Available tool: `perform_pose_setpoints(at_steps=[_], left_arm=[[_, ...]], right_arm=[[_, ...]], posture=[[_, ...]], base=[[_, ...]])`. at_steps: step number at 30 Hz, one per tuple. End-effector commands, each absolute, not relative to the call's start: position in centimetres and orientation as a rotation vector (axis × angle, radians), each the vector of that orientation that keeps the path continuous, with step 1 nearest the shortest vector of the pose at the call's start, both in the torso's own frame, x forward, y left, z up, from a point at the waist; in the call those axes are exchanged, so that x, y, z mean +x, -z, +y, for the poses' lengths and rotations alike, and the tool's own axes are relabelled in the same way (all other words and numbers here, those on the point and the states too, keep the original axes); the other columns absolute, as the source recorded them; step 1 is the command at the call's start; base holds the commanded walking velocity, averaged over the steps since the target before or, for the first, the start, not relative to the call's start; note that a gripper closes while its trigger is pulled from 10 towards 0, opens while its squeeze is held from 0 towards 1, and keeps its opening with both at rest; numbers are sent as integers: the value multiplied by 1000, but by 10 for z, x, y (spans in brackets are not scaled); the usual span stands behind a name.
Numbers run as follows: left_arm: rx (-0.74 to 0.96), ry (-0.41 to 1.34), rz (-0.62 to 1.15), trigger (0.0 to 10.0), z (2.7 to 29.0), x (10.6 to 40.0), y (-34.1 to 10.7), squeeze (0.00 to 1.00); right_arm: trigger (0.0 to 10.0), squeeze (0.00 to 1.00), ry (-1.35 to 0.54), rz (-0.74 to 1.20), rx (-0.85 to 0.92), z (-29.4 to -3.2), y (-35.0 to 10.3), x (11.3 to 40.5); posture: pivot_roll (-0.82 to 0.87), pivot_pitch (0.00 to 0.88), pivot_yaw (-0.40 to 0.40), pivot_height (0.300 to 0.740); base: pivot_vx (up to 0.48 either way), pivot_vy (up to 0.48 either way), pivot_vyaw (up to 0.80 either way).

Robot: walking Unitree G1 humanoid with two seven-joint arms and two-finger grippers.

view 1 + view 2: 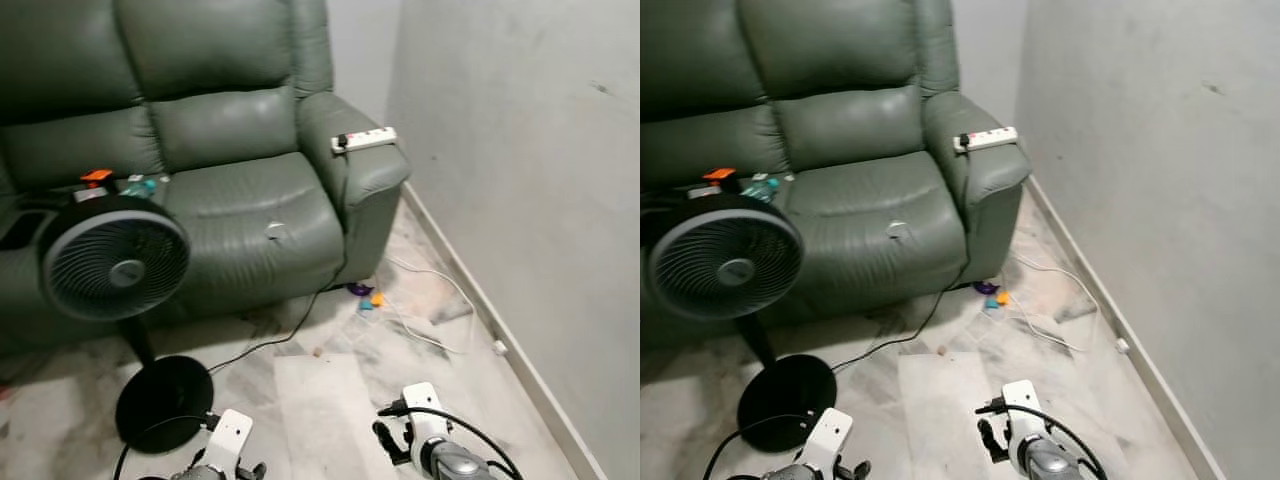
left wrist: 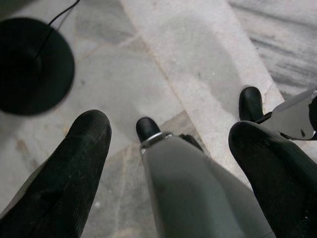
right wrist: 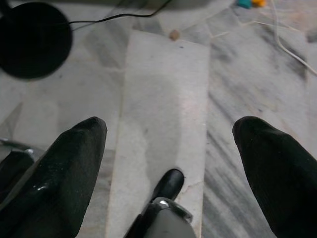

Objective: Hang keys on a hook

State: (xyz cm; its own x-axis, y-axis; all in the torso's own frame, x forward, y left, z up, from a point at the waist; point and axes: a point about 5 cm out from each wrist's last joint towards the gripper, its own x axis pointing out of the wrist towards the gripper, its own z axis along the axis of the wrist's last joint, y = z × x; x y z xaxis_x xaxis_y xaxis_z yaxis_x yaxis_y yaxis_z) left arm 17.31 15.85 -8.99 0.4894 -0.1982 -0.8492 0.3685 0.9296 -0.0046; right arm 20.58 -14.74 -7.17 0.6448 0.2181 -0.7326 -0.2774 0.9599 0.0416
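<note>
- my left gripper hangs low over the floor, its two black fingers spread wide apart with nothing between them but marble and the robot's own grey leg.
- my right gripper hangs the same way, fingers well apart, nothing held, pointing down at a pale slab.
- the small pale bit on the sofa's right seat cushion looks to be a tear in the leather, not the keys, well apart from both grippers and too small for me to be sure.
- floor: glossy grey-veined marble tiles, one lighter rectangular slab between my arms.
- fan: round black grille on a thin pole, flat round black base just ahead of my left arm, cord trailing off.
- sofa: dark green padded leather, smooth and creased.
- white power strip lies on the sofa's right armrest; white cable loops on the floor by the grey wall.
</note>
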Motion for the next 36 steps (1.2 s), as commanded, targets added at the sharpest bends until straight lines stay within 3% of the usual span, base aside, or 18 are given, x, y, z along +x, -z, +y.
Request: perform_pose_setpoints(at_steps=[1, 13, 36], left_arm=[[173, 342, 1024, 10000, 161, 170, 91, 0], [145, 356, 1033, 10000, 164, 162, 94, 0], [144, 379, 1009, 10000, 160, 173, 89, 0]], right_arm=[[10000, 0, -271, 832, -62, -149, 73, 204], [10000, 0, -262, 842, -60, -153, 75, 200], [10000, 0, -271, 841, -77, -153, 75, 199]], posture=[[-48, 25, 21, 740], [-48, 27, 20, 740], [-46, 28, 21, 740]], base=[[0, 0, 0], [0, 0, 0], [258, 0, 0]])
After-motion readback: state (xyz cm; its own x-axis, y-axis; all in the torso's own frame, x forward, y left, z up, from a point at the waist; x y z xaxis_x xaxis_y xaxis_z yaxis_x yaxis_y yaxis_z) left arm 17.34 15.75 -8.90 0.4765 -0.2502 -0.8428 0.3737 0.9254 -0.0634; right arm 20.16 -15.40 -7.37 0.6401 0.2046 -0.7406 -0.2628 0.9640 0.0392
